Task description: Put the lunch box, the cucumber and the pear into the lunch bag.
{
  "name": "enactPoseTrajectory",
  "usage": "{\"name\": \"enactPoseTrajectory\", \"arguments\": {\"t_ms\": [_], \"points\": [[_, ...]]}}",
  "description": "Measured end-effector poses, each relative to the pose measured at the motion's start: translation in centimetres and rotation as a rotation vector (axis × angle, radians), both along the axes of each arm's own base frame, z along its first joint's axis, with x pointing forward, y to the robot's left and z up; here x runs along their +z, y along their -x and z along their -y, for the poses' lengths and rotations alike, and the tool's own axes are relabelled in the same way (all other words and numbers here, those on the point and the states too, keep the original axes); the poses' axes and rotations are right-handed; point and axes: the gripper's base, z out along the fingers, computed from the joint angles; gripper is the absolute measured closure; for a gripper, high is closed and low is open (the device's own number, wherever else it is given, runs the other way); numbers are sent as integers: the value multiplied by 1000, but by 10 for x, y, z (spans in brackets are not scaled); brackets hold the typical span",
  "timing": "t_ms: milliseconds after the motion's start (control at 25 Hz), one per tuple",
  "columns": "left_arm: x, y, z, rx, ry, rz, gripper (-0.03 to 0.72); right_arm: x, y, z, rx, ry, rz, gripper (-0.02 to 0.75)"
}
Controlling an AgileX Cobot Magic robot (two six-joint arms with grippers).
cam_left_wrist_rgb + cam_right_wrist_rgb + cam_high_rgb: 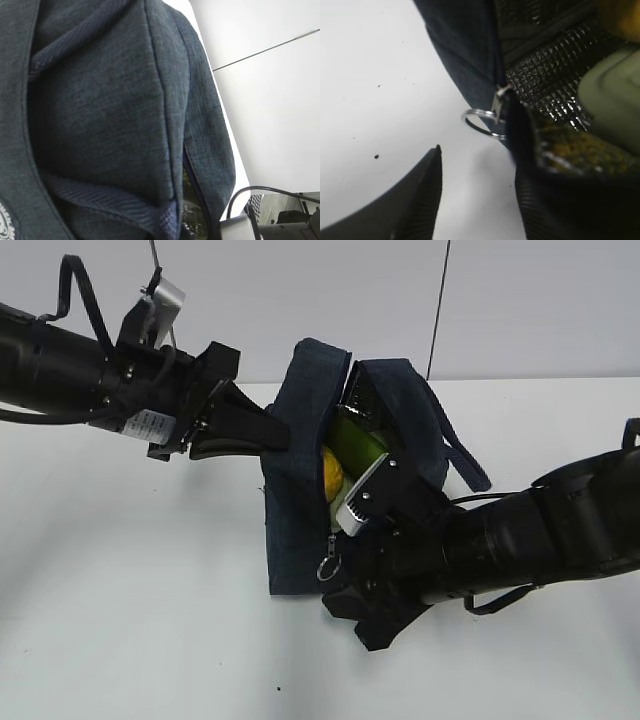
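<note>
On the white table (120, 620) the lunch bag (300, 530) stands propped up with its mouth gaping toward my right arm, and I judge it stands that way only because both my arms brace it. My left gripper (262, 432) presses into the bag's outer wall from the left, apparently pinching a fold of the navy fabric so the opening stays wide; whether those jaws are truly clamped I cannot tell, since my left wrist camera sees mostly cloth, seams and a sliver of the white logo (4, 220). My right gripper (475, 195) sits at the bag's lower lip with its jaws spread apart and nothing between them: one finger is outside over the bare table, the other hooked against the rim near the quilted silver lining (545, 75). Inside, the lunch box (612, 97) shows its sage-green lid deep in the bag, the cucumber (355, 445) lies slanted against the lining, and the pear (331, 477) rests yellow just below it, near the mouth. All three look already packed, so my spread right gripper is likely about to close on the zipper's ring pull. The zipper's ring pull (480, 121) hangs just beside my right finger
</note>
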Motion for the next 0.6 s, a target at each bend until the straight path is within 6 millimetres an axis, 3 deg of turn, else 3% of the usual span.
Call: {"name": "enactPoseTrajectory", "arguments": {"t_ms": [600], "points": [[0,7,13,-46,-4,15,679,7,-6,-4,8,-24,23,276]]}}
